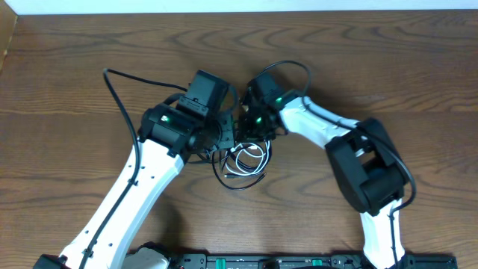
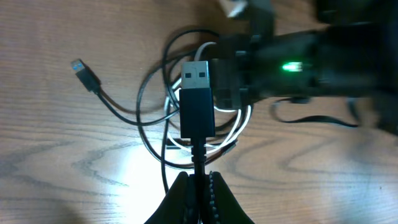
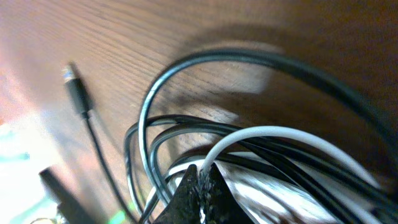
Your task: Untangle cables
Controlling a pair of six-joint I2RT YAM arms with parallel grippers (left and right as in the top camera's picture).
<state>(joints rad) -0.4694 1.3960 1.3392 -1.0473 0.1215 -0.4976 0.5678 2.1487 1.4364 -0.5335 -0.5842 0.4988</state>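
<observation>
Both arms reach in toward the middle and angle at each other, wrists close together. Left gripper (image 2: 198, 182) is pinched tight on the black cable (image 2: 198, 115) — right gripper (image 3: 200, 176) is shut right beside the white cable (image 3: 273, 129).

I'm viewing a robotics lab bench: left arm (image 1: 131, 198) and right arm (image 1: 317, 123) are leaning over a wood-grain table (image 1: 403, 52) from its near edge.
</observation>
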